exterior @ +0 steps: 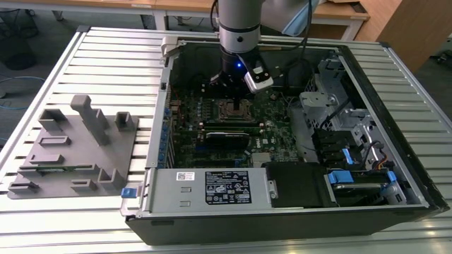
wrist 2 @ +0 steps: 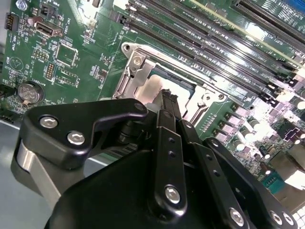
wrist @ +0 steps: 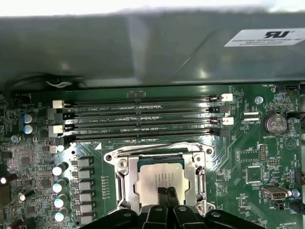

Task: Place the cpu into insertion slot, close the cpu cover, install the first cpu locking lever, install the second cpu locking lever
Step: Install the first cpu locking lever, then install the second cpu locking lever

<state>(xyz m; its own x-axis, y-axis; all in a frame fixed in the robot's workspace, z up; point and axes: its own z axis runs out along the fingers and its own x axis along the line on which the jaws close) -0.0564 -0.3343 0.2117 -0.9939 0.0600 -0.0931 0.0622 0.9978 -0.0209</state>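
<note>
The cpu (wrist: 159, 174) lies with its dull silver top up inside the insertion slot (wrist: 157, 153) on the green motherboard. The cpu cover (wrist: 127, 183) lies flat around the chip as a silvery frame, and its window shows the chip's top. My gripper (wrist: 166, 196) is shut, its two black fingers pressed together with nothing between them, tips on or just above the chip's near edge. In the second wrist view the gripper (wrist 2: 166, 98) stands over the cover (wrist 2: 136, 71). In the exterior view the gripper (exterior: 236, 94) hangs inside the open case, right above the slot (exterior: 234, 109).
Long black memory slots (wrist: 143, 119) run beside the socket, with capacitors (wrist: 59, 186) and a coin battery (wrist: 275, 123) nearby. Case walls, drive bays (exterior: 339, 121) and a power supply (exterior: 211, 188) hem the board. A grey fixture tray (exterior: 71, 148) lies at the exterior view's left.
</note>
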